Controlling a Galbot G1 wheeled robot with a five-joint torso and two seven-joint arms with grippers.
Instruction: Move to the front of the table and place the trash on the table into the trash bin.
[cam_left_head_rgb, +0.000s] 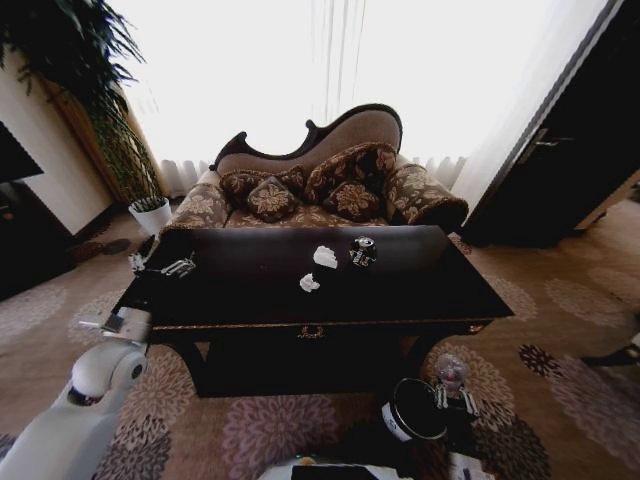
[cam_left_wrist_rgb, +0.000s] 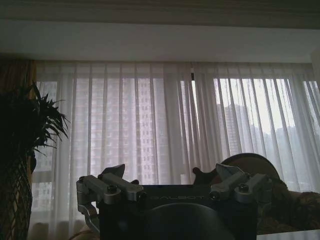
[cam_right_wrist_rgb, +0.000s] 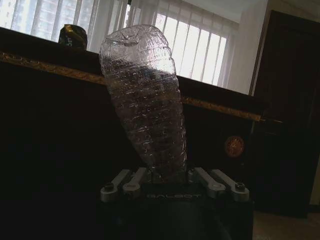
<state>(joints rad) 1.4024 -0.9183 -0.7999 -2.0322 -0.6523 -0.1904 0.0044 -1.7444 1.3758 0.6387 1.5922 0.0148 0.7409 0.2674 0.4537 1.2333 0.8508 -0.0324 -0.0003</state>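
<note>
Below table (cam_left_head_rgb: 330, 300) front edge, right gripper (cam_left_head_rgb: 453, 398) pinches crumpled clear plastic bottle (cam_right_wrist_rgb: 145, 105), just beside black trash bin (cam_left_head_rgb: 412, 410) on carpet. Two white paper wads (cam_left_head_rgb: 325, 257) and black cup (cam_left_head_rgb: 362, 250) remain on tabletop. Left gripper (cam_left_head_rgb: 178, 267) hovers at table's left end, fingers spread.

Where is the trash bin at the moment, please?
In the head view, the trash bin stands on the carpet at the table's front right corner, just left of the right gripper holding a clear plastic bottle.
</note>
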